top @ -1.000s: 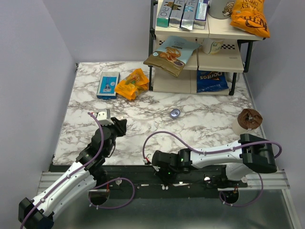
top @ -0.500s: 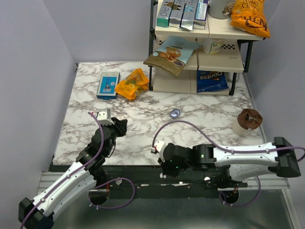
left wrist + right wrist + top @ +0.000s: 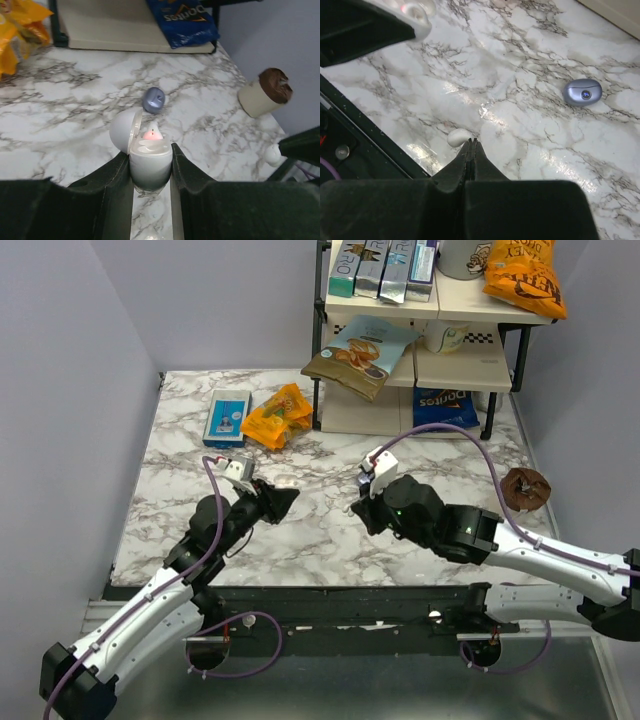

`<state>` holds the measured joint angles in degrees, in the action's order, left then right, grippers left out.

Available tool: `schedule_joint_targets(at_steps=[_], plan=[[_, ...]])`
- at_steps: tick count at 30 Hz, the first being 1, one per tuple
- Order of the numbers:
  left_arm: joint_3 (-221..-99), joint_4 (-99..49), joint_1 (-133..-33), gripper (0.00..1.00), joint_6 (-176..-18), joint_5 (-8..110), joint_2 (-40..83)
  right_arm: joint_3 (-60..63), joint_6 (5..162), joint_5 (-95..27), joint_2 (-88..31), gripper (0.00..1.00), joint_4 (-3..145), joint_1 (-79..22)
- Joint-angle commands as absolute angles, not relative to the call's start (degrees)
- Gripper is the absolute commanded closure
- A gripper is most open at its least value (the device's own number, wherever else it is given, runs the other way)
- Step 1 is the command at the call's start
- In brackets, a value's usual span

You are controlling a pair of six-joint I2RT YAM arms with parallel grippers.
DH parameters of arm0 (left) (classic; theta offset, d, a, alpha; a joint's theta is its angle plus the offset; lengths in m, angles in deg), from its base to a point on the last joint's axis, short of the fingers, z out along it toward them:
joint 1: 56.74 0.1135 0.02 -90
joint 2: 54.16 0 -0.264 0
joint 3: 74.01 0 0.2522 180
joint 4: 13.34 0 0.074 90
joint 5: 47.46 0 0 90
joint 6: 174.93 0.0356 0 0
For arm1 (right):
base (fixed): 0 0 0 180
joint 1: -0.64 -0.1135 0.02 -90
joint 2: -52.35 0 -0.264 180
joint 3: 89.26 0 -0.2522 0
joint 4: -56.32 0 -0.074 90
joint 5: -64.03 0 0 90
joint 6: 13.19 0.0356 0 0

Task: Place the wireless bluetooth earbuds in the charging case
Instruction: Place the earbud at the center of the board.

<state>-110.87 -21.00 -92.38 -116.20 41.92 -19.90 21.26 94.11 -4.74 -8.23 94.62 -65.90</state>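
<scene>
A white egg-shaped charging case (image 3: 149, 162) with its lid (image 3: 122, 131) swung open stands upright between my left gripper's (image 3: 150, 152) fingers, which are shut on it well above the marble. A pink-lit tip (image 3: 152, 134) shows in its open top. One small white earbud (image 3: 459, 137) is held at the tips of my right gripper (image 3: 472, 141), whose fingers are shut on it. A small blue-lilac rounded piece (image 3: 582, 92) lies farther out, beyond the case (image 3: 154, 99). In the top view my left gripper (image 3: 277, 502) and right gripper (image 3: 358, 514) face each other mid-table.
A shelf rack (image 3: 420, 390) with snack bags stands at the back right, a blue Doritos bag (image 3: 182, 20) on its lowest shelf. An orange bag (image 3: 277, 415) and a blue box (image 3: 226, 417) lie at the back left. A brown-topped cup (image 3: 522, 492) stands at the right edge.
My right arm has swung up from the near edge to over the middle of the table. The left gripper has moved a little right and forward, still holding the case.
</scene>
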Motion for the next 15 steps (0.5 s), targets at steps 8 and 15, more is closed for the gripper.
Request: schedule_joint_targets(at_steps=[8,15], plan=[[-102.19,11.19,-92.51,1.00,-106.84,54.94,-20.59,13.79,95.44,-4.61,-3.38,0.99,102.33,-65.80],[-103.15,17.53,-98.74,1.00,-84.78,39.31,-18.13,9.31,99.65,-2.95,-3.20,0.99,105.23,-65.80]])
